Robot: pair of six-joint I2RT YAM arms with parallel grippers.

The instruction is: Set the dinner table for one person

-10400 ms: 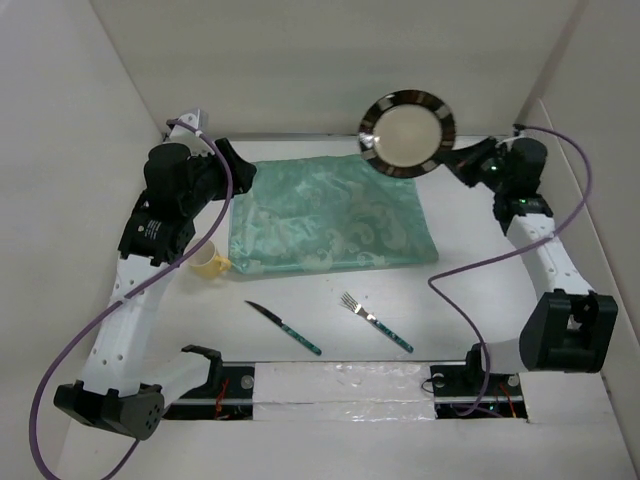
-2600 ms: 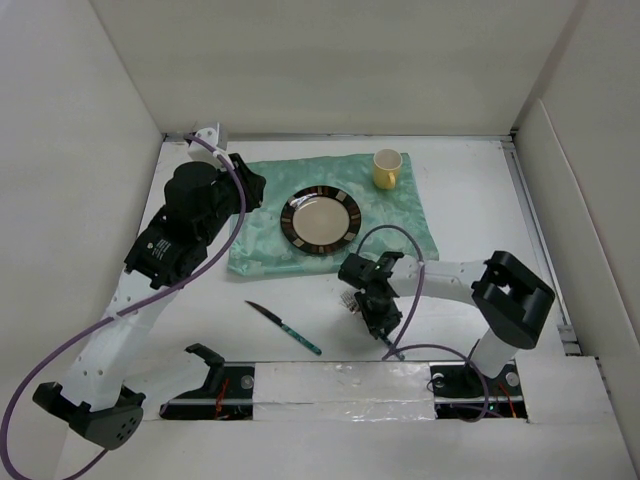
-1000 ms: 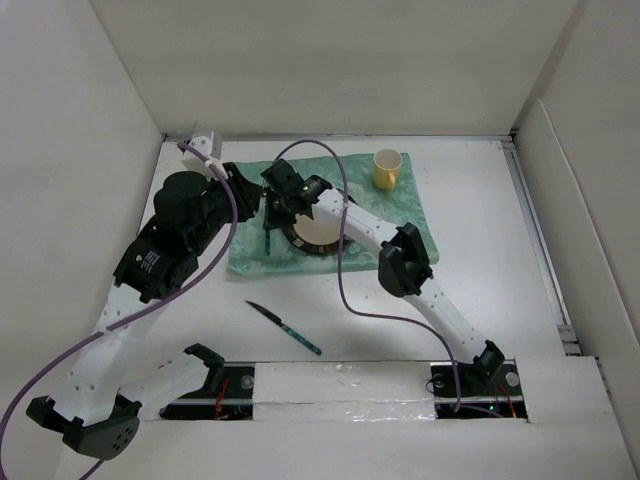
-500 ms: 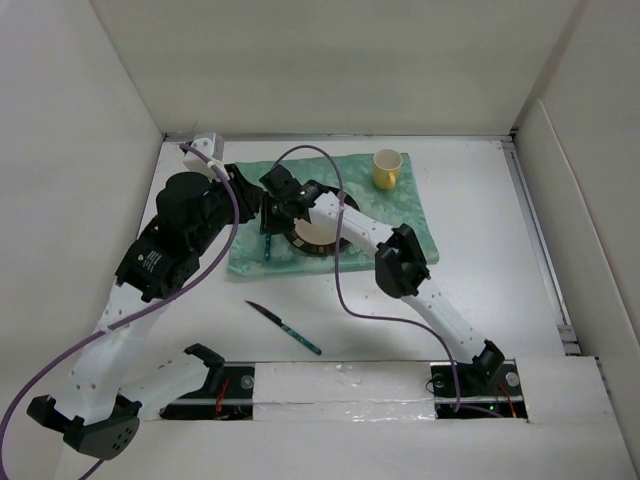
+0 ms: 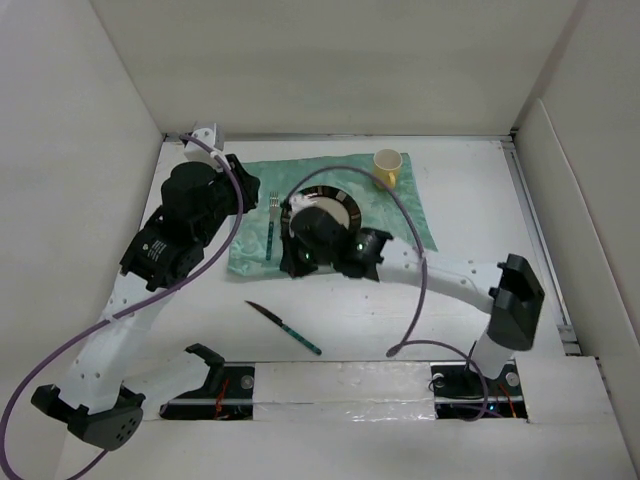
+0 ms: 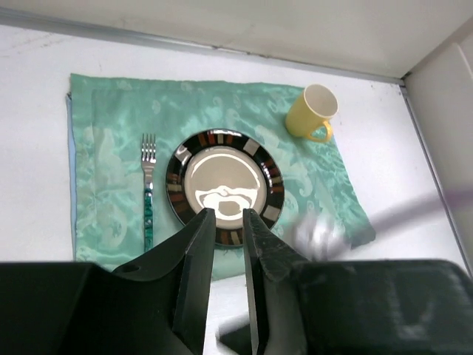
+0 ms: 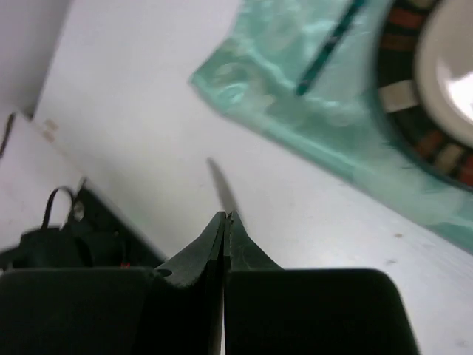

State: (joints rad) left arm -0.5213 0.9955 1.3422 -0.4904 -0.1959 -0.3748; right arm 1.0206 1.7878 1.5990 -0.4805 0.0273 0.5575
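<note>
Next the knife (image 5: pixel 285 328), I judge: right gripper (image 7: pixel 224 218) shut, empty, left gripper (image 6: pixel 225 214) slightly parted, empty; open right jaws, drop square over handle, set it beside plate (image 6: pixel 272 185) opposite fork (image 6: pixel 148 188).

- A mint-green cloth (image 5: pixel 400 215) lies on the far half of the dinner table (image 5: pixel 480 200).
- A dark-rimmed plate (image 5: pixel 335 205) sits on the cloth, its near edge hidden by the right arm (image 5: pixel 440 272).
- A fork (image 5: pixel 271 228) lies on the cloth just left of the plate.
- A yellow mug (image 5: pixel 388 167) stands at the cloth's far right corner.
- A knife (image 5: pixel 285 328) lies on bare table, nearer the front.
- The left arm (image 5: pixel 185 225) reaches over the cloth's left edge.
</note>
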